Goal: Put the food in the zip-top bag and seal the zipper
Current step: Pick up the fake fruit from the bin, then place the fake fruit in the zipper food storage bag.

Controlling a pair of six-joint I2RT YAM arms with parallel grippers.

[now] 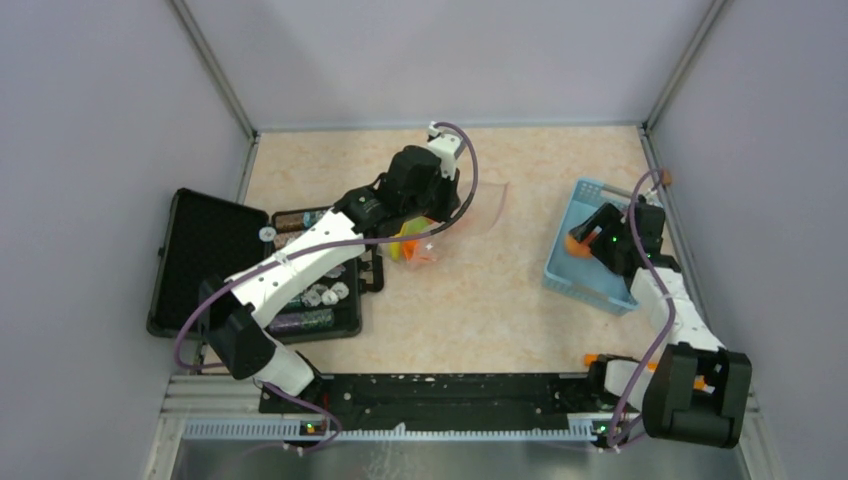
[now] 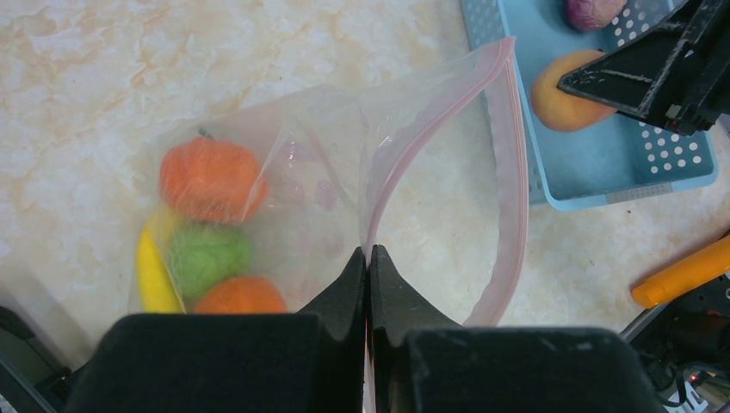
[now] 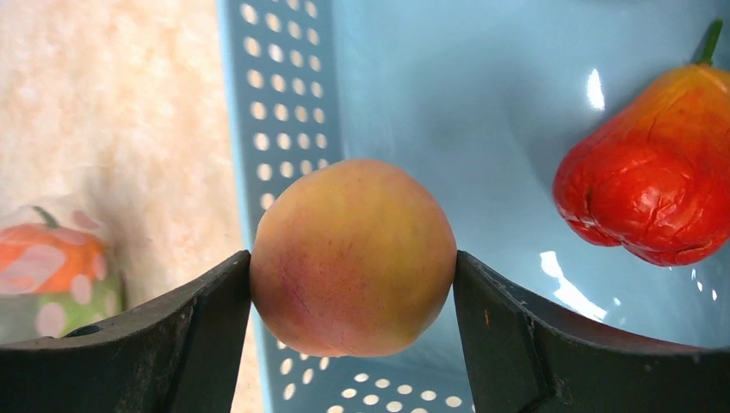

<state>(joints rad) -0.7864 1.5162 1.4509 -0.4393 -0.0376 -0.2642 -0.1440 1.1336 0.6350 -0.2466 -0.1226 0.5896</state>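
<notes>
Left wrist view, entry 1: zip-top bag (image 2: 318, 163), clear, lying on the marbled table (image 2: 77, 77), mouth gaping toward the light-blue basket (image 2: 603, 172). Zipper (image 2: 515, 163): pink, its 2 strips parted into a loop. I count 4 pieces inside, bunched at the closed end: orange (image 2: 211, 179), green apple (image 2: 209, 255), banana (image 2: 153, 274), second orange piece (image 2: 241, 297).

Entry 2: left gripper (image 2: 368, 256), fingers pressed together on the near strip of the mouth. The bagged fruit lies near those fingers, on the side away from the basket.

Entry 3: peach (image 3: 353, 245), clamped between the 2 fingers of the right gripper (image 3: 353, 267), over the basket's perforated wall. Red piece (image 3: 654, 172) lies in the basket, near the peach but apart from it. Between peach and bag mouth I see the basket wall and a stretch of table.

Entry 4: black case (image 1: 200, 250), open, left of the bag, partly under the left arm.
</notes>
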